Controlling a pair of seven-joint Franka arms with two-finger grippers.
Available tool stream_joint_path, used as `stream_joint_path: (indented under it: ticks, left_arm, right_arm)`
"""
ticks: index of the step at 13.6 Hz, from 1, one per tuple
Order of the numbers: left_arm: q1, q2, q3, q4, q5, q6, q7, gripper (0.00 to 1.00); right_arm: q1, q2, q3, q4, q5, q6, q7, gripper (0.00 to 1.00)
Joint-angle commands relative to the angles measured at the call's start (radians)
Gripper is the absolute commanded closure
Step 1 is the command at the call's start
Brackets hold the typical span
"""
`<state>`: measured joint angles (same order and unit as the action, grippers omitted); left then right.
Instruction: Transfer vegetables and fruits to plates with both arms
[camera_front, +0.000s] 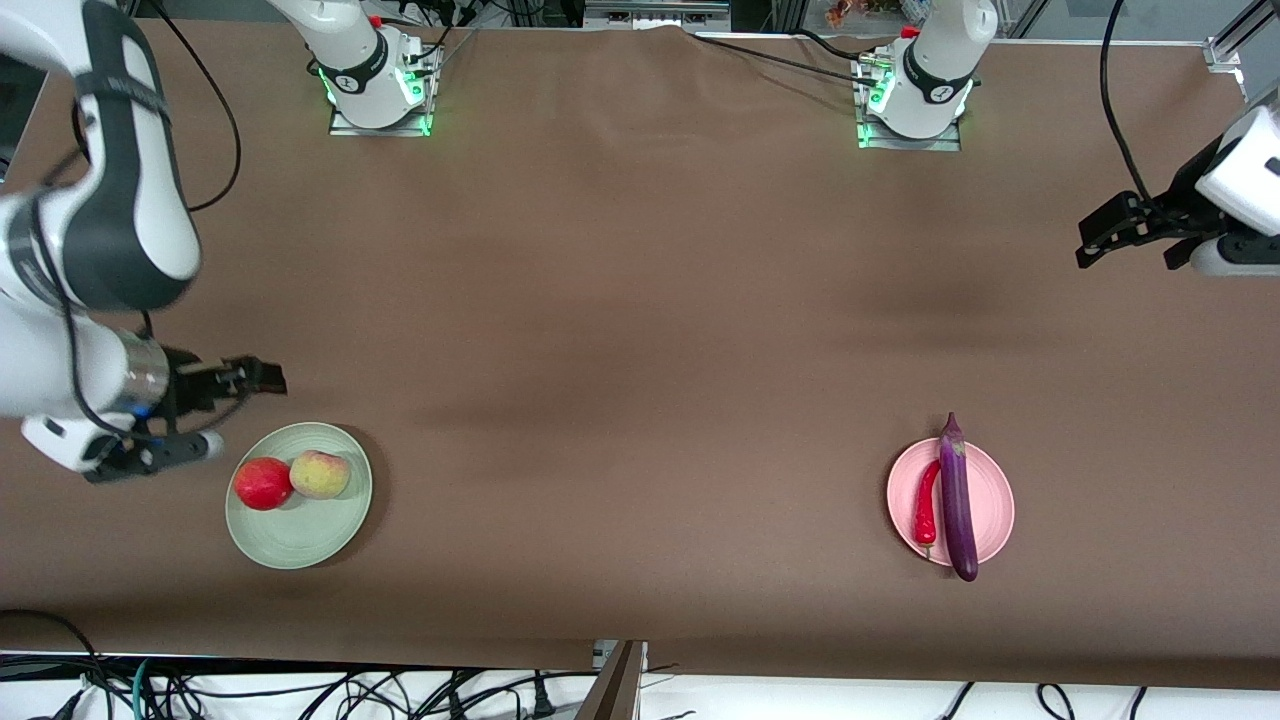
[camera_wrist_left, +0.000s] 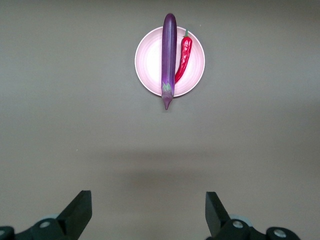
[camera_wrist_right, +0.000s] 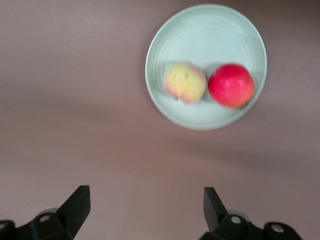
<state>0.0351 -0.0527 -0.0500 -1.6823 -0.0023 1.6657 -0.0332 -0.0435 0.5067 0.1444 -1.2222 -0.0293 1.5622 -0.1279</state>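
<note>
The purple eggplant (camera_front: 957, 500) and the red chili (camera_front: 927, 505) lie side by side on the pink plate (camera_front: 992, 500), toward the left arm's end. The eggplant's ends overhang the rim. The red fruit (camera_front: 263, 483) and the yellowish-green fruit (camera_front: 320, 474) sit touching on the mint green plate (camera_front: 300, 540), toward the right arm's end. My right gripper (camera_front: 235, 410) is open and empty, high above that plate's rim. My left gripper (camera_front: 1125, 250) is open and empty, high over bare table. The left wrist view shows the eggplant (camera_wrist_left: 169, 55), the chili (camera_wrist_left: 183, 60) and the pink plate (camera_wrist_left: 147, 62); the right wrist view shows both fruits (camera_wrist_right: 184, 82) (camera_wrist_right: 231, 85) on the green plate (camera_wrist_right: 205, 30).
A brown cloth (camera_front: 640, 350) covers the table. The two arm bases (camera_front: 375, 80) (camera_front: 915, 95) stand at the edge farthest from the front camera. Cables hang below the edge nearest to it.
</note>
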Motion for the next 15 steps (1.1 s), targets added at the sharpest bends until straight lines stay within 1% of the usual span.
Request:
stream_joint_path:
  ticks: [1, 3, 6, 8, 10, 13, 15]
  left_arm:
    - [-0.009, -0.032, 0.009, -0.025, -0.002, -0.016, 0.001, 0.0]
    - [-0.005, 0.002, 0.007, 0.028, -0.004, -0.049, 0.001, 0.0]
    - [-0.006, 0.01, 0.001, 0.044, -0.002, -0.06, -0.001, 0.0]
    - [-0.006, 0.013, 0.001, 0.044, -0.001, -0.06, 0.001, 0.0]
    - [-0.006, 0.013, 0.001, 0.046, -0.001, -0.061, 0.001, 0.0]
    - [-0.004, 0.011, 0.001, 0.046, -0.001, -0.069, 0.001, 0.0]
    - [-0.004, 0.011, 0.002, 0.046, -0.001, -0.08, -0.001, 0.0]
  right_arm:
    - [-0.001, -0.178, 0.001, -0.143, 0.008, -0.027, 0.03, 0.0]
    - [-0.002, -0.267, 0.001, -0.203, -0.001, -0.053, 0.025, 0.0]
    - [-0.006, -0.4, -0.003, -0.247, -0.006, -0.045, 0.031, 0.0]
    - [-0.006, -0.433, -0.005, -0.261, -0.011, -0.047, 0.028, 0.0]
    - [-0.007, -0.491, -0.025, -0.371, -0.018, -0.033, 0.028, 0.0]
    - [-0.007, -0.497, -0.029, -0.382, -0.02, -0.068, 0.05, 0.0]
    - [-0.007, -0.496, -0.029, -0.381, -0.021, -0.077, 0.115, 0.0]
